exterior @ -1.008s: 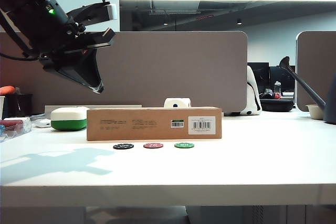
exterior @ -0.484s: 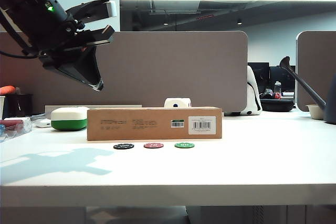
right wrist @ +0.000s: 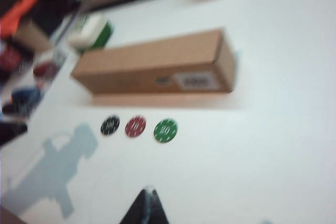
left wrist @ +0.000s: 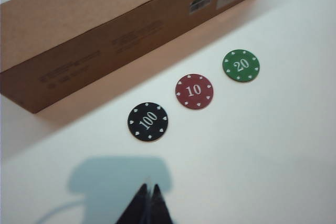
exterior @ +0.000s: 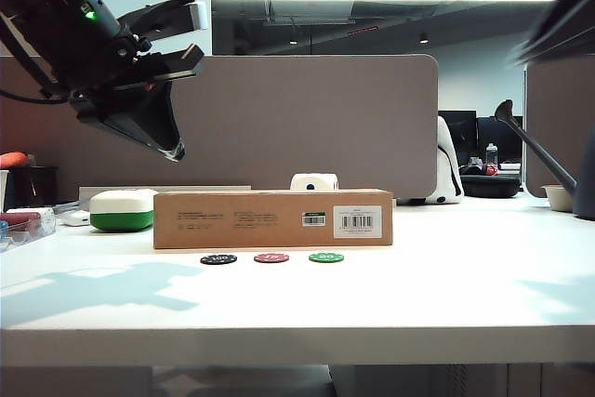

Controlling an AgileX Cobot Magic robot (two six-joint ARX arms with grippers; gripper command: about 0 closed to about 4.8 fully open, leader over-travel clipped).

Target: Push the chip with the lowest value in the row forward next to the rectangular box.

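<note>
Newly blurring in top right, right hand point(right wrist: 148, 203) and left hand point(left wrist: 148, 199) hover pinched closed, empty

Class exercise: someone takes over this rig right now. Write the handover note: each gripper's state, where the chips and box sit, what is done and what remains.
Left gripper: shut, empty, raised high over the table's left side.
Right gripper: shut, empty, also in the air; blurred at the exterior view's right edge.
Chips: a row in front of the cardboard box, black 100, red 10, green 20. None touches the box.
Done: nothing; the row is intact.
Left: push the red 10 chip forward next to the box.
</note>
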